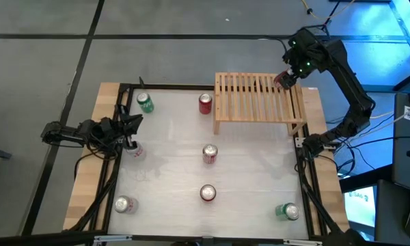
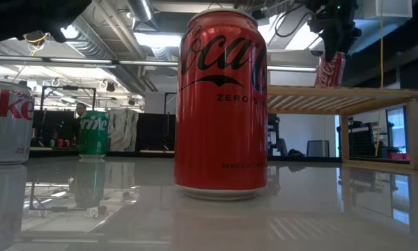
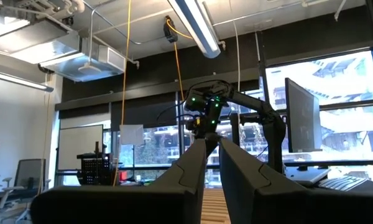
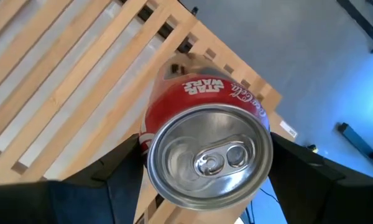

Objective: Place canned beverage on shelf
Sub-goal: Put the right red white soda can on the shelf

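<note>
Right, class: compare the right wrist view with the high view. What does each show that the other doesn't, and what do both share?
Only the right wrist view shows the held red can's silver lid, pull-tab and lettering.

Only the high view shows the left gripper at the table's left edge and seven cans standing on the table.

Both show the right gripper gripping that can over the shelf's slats.

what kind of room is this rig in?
Likely a robotics lab or open-plan workshop: exposed ceiling ducts, a desk with a dark computer monitor, and black-framed test table holding scattered soda cans.
</note>
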Action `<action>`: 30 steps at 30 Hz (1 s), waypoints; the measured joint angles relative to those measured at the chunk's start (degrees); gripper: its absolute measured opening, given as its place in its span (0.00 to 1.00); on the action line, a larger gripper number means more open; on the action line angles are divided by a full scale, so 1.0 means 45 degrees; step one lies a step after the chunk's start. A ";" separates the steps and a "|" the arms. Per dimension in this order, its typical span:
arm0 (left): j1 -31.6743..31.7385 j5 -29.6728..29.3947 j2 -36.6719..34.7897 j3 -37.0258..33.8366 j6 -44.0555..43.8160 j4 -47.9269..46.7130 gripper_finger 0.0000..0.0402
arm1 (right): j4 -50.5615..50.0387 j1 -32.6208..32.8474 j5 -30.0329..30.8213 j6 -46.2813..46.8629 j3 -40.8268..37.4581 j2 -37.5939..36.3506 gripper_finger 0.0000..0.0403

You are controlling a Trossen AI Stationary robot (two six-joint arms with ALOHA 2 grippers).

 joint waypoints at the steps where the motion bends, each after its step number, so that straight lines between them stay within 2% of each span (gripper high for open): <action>1: 0.0000 0.0000 0.0000 0.0000 0.0000 -0.0028 0.10 | -0.0005 -0.0002 0.0000 -0.0045 -0.0006 0.0000 0.69; 9: -0.0001 0.0005 0.0000 -0.0001 0.0000 -0.0149 0.10 | 0.0000 0.0000 -0.0456 -0.0373 -0.0022 -0.0005 0.69; 20: -0.0001 0.0015 0.0000 0.0000 -0.0033 -0.0158 0.10 | 0.0049 0.0000 -0.0221 -0.0697 -0.0802 -0.0044 0.70; 27: 0.0000 0.0065 0.0000 0.0000 0.0000 -0.0158 0.10 | 0.0012 0.0000 -0.0303 -0.0749 -0.0819 -0.0028 0.84; 30: 0.0000 0.0064 0.0000 0.0000 0.0010 -0.0158 0.10 | -0.0018 0.0000 -0.0426 -0.0859 -0.0827 -0.0015 0.86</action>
